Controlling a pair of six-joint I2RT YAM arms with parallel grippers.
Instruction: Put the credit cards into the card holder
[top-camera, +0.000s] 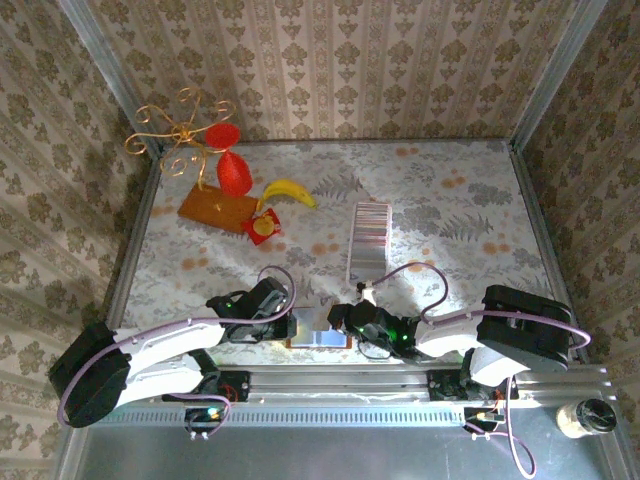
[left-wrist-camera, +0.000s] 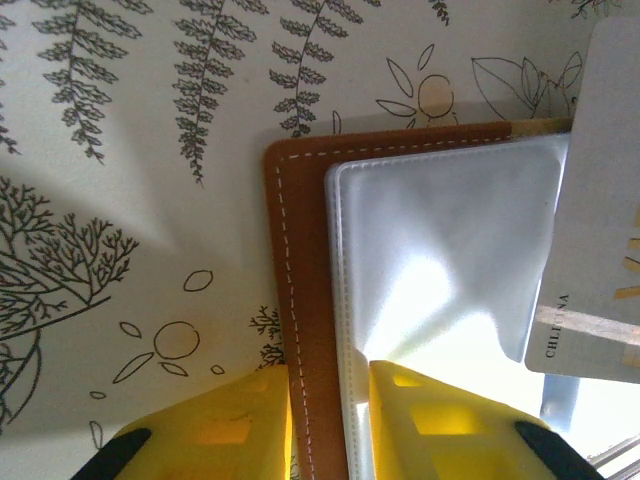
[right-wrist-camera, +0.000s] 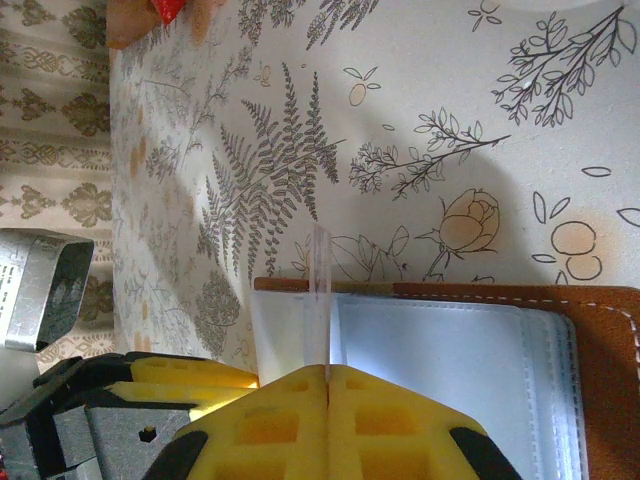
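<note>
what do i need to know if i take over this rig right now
Left gripper: part open around the brown edge of the card holder, which lies open near the arm bases.
Right gripper: shut on one card, held edge-on over the holder's pale pocket.
Done: holder open, one card in hand.
Left: slide this card in, then the strip of cards mid-table.

A lab test booth — wallpapered walls (metal-framed) enclosing a clothed table.
</note>
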